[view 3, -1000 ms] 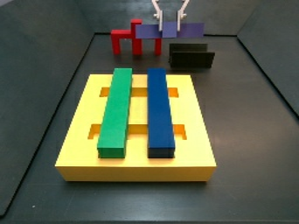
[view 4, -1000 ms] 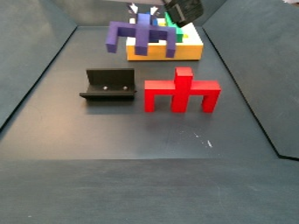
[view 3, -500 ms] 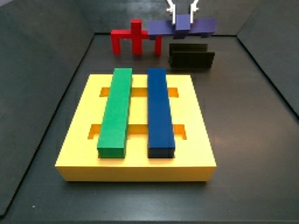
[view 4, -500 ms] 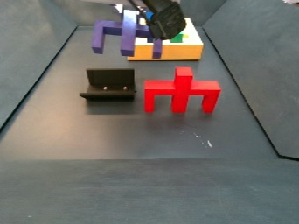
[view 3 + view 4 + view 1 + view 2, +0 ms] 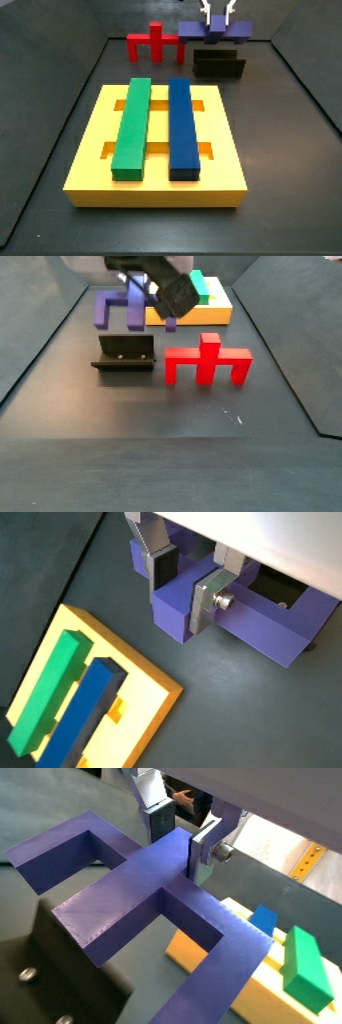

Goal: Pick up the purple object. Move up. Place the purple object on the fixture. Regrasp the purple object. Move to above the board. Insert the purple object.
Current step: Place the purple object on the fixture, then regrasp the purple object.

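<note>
Tool (image 5: 191, 840) is clamped on the purple object (image 5: 140, 888), holding it in the air above the fixture (image 5: 124, 354) near the floor's far end. Board (image 5: 156, 150) sits well apart, red forked piece (image 5: 207, 361) beside the fixture.

We find the gripper (image 5: 218, 13) at the top of a side view, right of centre, raised off the floor. In both wrist views its silver fingers (image 5: 207, 600) (image 5: 207, 850) clamp the post of the purple object (image 5: 147, 888).
</note>
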You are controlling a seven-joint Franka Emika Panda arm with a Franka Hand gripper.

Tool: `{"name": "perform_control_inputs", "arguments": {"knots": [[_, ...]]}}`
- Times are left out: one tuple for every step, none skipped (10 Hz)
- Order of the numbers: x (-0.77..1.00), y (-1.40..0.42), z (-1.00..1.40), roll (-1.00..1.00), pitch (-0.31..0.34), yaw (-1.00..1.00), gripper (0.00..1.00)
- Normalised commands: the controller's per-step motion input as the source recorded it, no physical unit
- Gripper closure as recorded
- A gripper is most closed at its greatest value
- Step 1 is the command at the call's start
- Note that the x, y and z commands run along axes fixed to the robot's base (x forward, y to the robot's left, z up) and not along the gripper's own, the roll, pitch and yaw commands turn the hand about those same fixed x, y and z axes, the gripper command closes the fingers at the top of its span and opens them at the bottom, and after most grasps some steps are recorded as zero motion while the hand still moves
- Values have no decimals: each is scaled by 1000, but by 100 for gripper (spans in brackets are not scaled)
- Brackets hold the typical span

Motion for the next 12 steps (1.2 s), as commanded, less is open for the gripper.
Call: {"name": "perform_control_inputs", "arguments": {"knots": [[429,260,-471,-209,0,0,100],[451,234,-457,-257,-3,-17,100],[546,200,-300,-309,0,0,100],[563,186,-229,-329,0,0,100],[514,186,-211,-291,3,0,100],[354,191,-366,-280,-9,-20,100],[397,80,-234,-171,0,-89,100],[286,49,-274,-126,0,-151,100],[157,66,-191,-69,0,-106,100],[0,0,0,0,0,0,100],[0,0,0,0,0,0,0],[0,-26,291,809,0,89,0]]}}
